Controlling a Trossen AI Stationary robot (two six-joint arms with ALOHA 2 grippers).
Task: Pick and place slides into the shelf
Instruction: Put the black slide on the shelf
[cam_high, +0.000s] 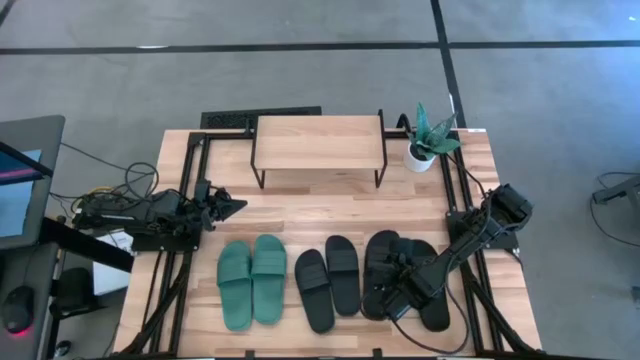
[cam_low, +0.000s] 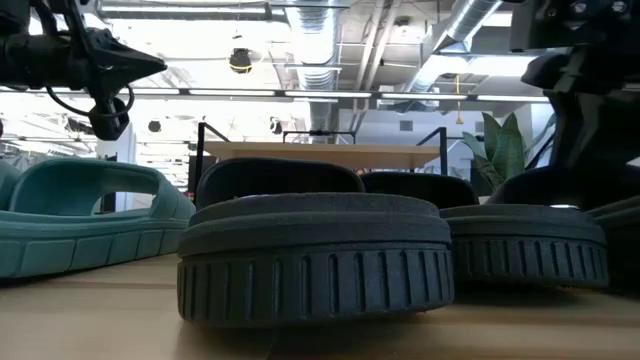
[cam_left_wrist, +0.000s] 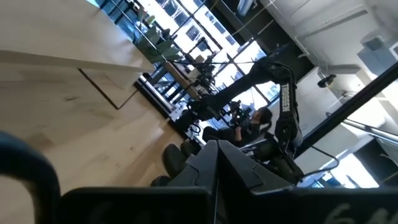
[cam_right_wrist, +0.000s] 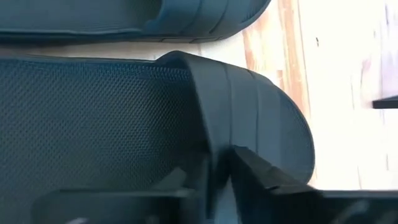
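Overhead, 6 slides sit in a row along the lower part of the table (cam_high: 330, 190): the green pair (cam_high: 252, 281) at lower left of centre, a black pair (cam_high: 327, 280) in the middle, and another black pair (cam_high: 405, 277) at lower right. The right gripper (cam_high: 405, 287) is down on that right-hand black pair, its arm slanting in from the right edge of the table. From the right wrist, the 2 fingers (cam_right_wrist: 261, 171) are pinching the strap edge of a black slide (cam_right_wrist: 155, 118), one on each side of the raised strap, with its textured footbed filling the left of the frame. The left gripper (cam_high: 228, 207) hangs at the middle left, above the green pair and clear of it, fingers pressed together to a point; the left wrist view shows them meeting at bottom centre (cam_left_wrist: 217, 171). The shelf (cam_high: 318, 145) stands at top centre of the table, its light plank top bare, well apart from all the slides. A small potted plant (cam_high: 428, 138) sits just right of the shelf. In the low view, the nearest black slide (cam_low: 315, 255) fills the centre, a green slide (cam_low: 85, 215) lies at left, and the shelf (cam_low: 320, 153) shows far behind.
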